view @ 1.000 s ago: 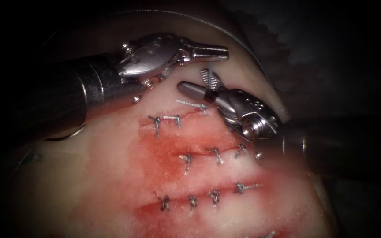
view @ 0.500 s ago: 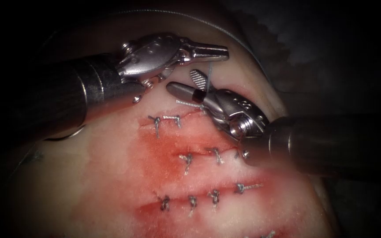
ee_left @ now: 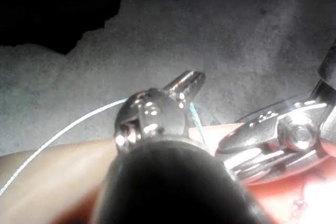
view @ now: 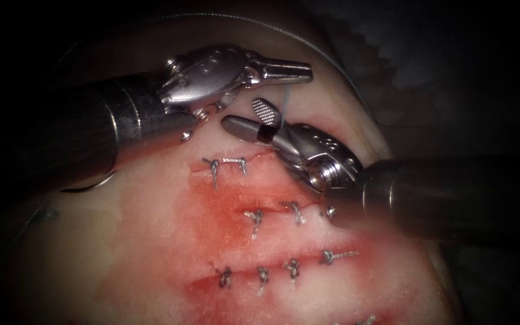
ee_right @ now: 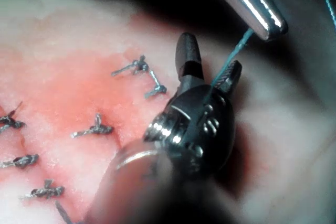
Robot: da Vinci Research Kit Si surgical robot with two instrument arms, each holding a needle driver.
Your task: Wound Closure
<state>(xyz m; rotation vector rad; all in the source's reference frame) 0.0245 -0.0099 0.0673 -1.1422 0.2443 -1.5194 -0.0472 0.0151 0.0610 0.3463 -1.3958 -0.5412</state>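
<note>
My left tool (view: 307,73) comes in from the left above the top stitched cut, its jaws shut on the thread (view: 286,99), which hangs down from the tips. My right tool (view: 242,114) has its jaws open, one on each side of that hanging strand, just below the left tool; it holds nothing. The right wrist view shows the blue thread (ee_right: 236,50) running from the left tool's tip (ee_right: 268,23) down between my open right jaws (ee_right: 210,56). A thin curved metal arc that looks like the needle (view: 88,185) lies on the tissue beside the left shaft, free of both tools.
The tissue (view: 151,241) carries three rows of knotted stitches (view: 254,218) with red fluid around them. A long strand of thread (view: 242,21) arcs over the far edge of the tissue. In the left wrist view, thread (ee_left: 58,136) trails away from the left jaws (ee_left: 190,80).
The right tool has slid left and slightly down, its open jaws coming around the hanging thread. The left tool has stayed still, holding the thread.
</note>
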